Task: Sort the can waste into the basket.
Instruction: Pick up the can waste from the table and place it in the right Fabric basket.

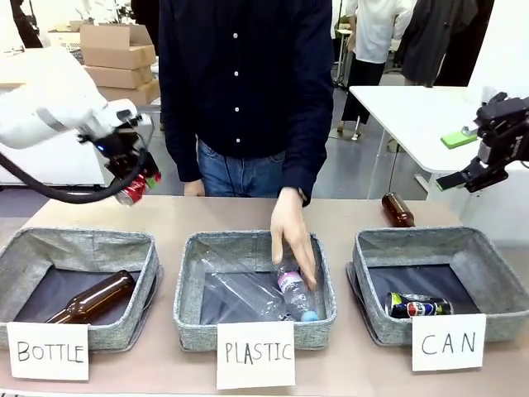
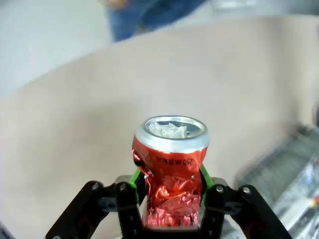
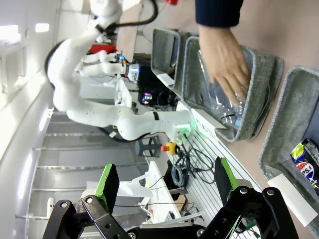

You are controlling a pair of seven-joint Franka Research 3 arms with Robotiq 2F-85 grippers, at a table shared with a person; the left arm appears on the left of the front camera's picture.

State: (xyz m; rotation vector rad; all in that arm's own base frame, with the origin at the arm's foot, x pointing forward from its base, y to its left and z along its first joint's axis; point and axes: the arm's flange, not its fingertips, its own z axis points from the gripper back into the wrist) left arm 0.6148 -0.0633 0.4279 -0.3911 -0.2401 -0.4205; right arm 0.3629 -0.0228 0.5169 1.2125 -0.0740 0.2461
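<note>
Three grey fabric baskets stand in a row along the near edge of the tabletop (image 1: 223, 217), each fronted by a white paper sign (image 1: 256, 354). From the robot's left we read BOTTLE, PLASTIC and CAN. The basket signed CAN (image 1: 496, 269) holds the black and yellow-green can (image 1: 417, 306), which lies on its side on the dark base. The BOTTLE basket (image 1: 83, 241) holds a brown glass bottle (image 1: 91, 299). In the PLASTIC basket (image 1: 188, 281) a person's hand (image 1: 291, 236) reaches down to a clear plastic bottle (image 1: 291, 291). Just beyond the CAN basket a second brown bottle (image 1: 397, 209) lies on the tabletop. Farther back, raised over the tabletop's far left part, the left gripper (image 1: 132, 186) has its jaws closed on the crumpled red can (image 1: 131, 193). Its green pads (image 2: 205, 177) press the can's dented sides, and the silver top points away from the wrist. The right gripper (image 1: 463, 178) hangs raised at the far right, its jaws spread wide and holding nothing.
</note>
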